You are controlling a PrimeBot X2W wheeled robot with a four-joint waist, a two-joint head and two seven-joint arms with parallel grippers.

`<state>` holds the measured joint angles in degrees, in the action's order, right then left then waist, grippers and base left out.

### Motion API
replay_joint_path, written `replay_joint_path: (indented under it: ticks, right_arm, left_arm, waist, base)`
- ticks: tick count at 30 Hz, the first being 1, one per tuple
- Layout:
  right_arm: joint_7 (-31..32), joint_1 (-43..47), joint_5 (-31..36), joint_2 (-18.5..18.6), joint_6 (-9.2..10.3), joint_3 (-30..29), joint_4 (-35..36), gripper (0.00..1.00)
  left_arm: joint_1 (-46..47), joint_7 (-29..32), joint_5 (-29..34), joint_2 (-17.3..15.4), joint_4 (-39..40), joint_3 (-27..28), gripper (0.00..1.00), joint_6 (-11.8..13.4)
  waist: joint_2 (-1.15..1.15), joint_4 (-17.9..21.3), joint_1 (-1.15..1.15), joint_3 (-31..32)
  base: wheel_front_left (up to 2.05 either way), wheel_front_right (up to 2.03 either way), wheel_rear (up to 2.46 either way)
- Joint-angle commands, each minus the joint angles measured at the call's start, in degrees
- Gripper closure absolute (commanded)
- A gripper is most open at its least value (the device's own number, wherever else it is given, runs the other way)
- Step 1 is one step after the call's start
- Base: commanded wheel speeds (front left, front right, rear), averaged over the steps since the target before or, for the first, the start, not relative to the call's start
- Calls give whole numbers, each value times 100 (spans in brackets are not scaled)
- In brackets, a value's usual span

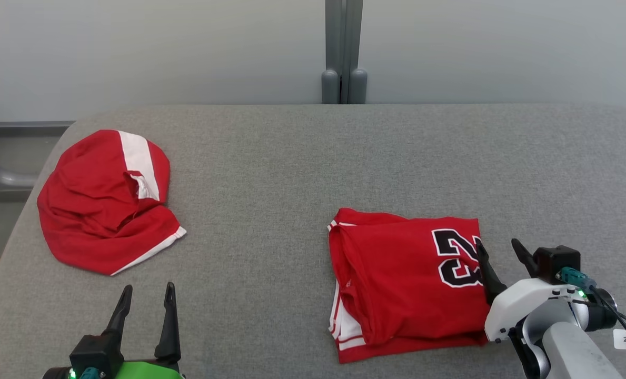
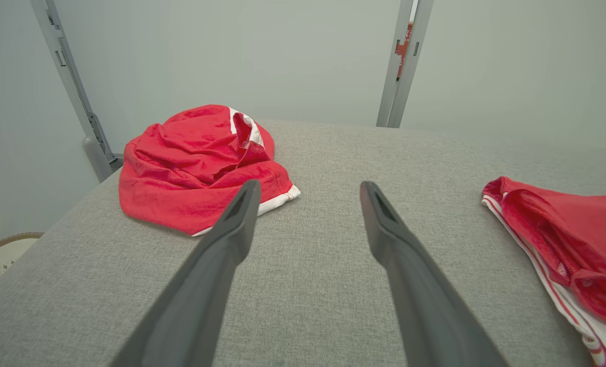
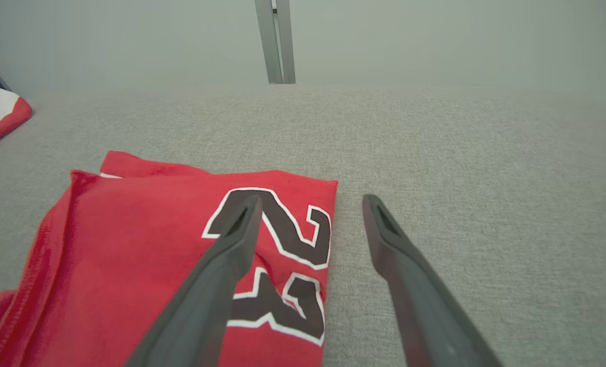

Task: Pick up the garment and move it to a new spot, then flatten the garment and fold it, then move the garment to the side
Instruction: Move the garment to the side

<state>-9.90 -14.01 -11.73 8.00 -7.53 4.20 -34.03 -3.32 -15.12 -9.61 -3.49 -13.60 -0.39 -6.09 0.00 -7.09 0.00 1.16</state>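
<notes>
On the bench (image 1: 291,158), a crumpled garment (image 1: 107,202) lies at the left of the head view and a folded garment (image 1: 405,284) at the lower right, well apart. The left hand (image 1: 149,288) sits at the lower left, below the crumpled garment, while the right hand (image 1: 497,246) straddles the folded garment's right edge. A post (image 1: 343,52) stands behind the bench at top centre.

A wide grey padded surface covered in woven fabric (image 1: 270,173), rounded at its corners, carries two pieces of clothing lying well apart. Near its far left corner sits a crumpled red cloth garment with white bands (image 1: 107,202), bunched into a rounded heap. Right of the middle, closer to the front edge, a folded red jersey with a black, white-outlined number (image 1: 397,284) lies flat in a rough rectangle, with white-striped layers showing along its left side.
</notes>
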Motion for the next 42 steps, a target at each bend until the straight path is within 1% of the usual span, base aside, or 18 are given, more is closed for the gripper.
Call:
replay_joint_path:
  ticks: [1,11,18,19,20,21,27,33,37,42]
  right_arm:
    - [-48,-96,-51,-7,9,-9,-191,0]
    - [-297,-626,-183,-156,9,70,-1593,0]
    - [-346,-732,-309,-305,8,308,-2390,0]
    - [-332,-722,-366,-343,8,346,-2496,53]
    - [-330,-719,-421,-369,7,368,-2563,69]
    - [-343,-748,-485,-390,5,393,-2618,100]
    - [-414,-1239,-599,-289,9,546,-2673,100]
    - [-442,-2002,-533,44,10,816,-2587,100]
    - [-377,-2588,-521,396,10,990,-2510,100]
    - [-257,-3305,-538,989,10,1170,-2390,100]
  left_arm:
    - [118,0,-8,-13,-14,-13,0,-21]
    - [353,0,-27,1,-48,-63,0,-29]
    - [478,0,-82,18,-108,-104,0,-39]
    - [496,0,-86,22,-108,-102,0,-39]
    - [503,0,-92,25,-109,-98,0,-37]
    - [508,0,-97,29,-111,-95,0,-34]
    - [567,0,-134,41,-57,-83,0,-7]
    - [766,0,-153,50,70,-120,0,-6]
    - [984,0,-166,54,185,-192,0,-30]
    - [1331,1,-119,54,396,-272,0,-53]
  waist:
    - [0,-44,0,-81]
    - [0,-45,0,-429]
    - [0,-95,0,-573]
    - [0,-100,0,-589]
    - [0,-101,0,-602]
    - [0,-101,0,-619]
    - [0,-72,0,-771]
    - [0,22,0,-1149]
    - [0,170,0,-1575]
    - [0,422,0,-2209]
  base:
    - [0,0,0]
    - [0,0,0]
    - [0,0,0]
    - [0,0,0]
    - [0,0,0]
    - [0,0,0]
    - [0,0,0]
    - [0,0,0]
    - [0,0,0]
    - [0,0,0]
